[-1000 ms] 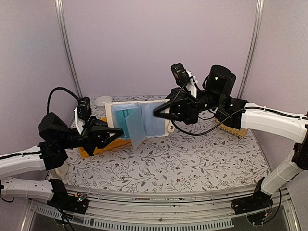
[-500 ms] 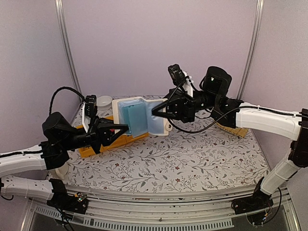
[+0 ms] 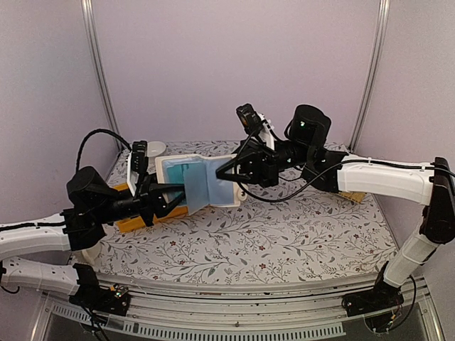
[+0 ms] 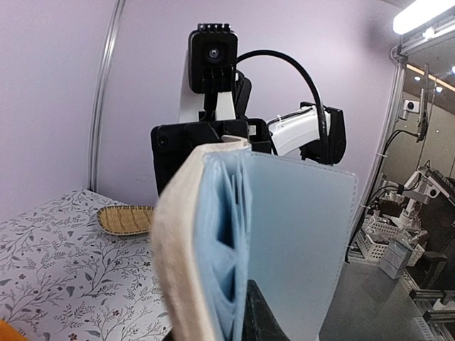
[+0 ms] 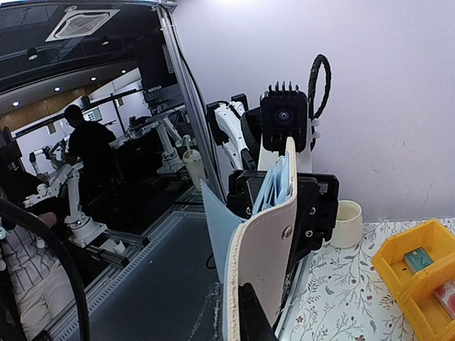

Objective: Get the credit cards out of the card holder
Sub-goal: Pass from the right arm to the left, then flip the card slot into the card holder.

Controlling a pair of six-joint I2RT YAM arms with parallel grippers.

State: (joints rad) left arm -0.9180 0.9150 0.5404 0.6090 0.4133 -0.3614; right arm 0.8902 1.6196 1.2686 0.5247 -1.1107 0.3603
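Card holder [image 3: 202, 186] open, held in the air over the back left of the table [image 3: 270, 234].
Right gripper [image 3: 222, 175] clamped tight on its right cover edge; left gripper [image 3: 170, 201] at its lower left, jaws slightly open. Teal card [image 3: 178, 179] sits in the left sleeve.

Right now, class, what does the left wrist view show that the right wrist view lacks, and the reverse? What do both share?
Left wrist only: a woven straw basket. Right wrist only: a teal card in the yellow bin, a white cup, and a person in the background. Both: the card holder seen edge-on, whitish cover outside, pale blue leaves inside, the flowered table, and the yellow bin, just its corner in the left wrist view.
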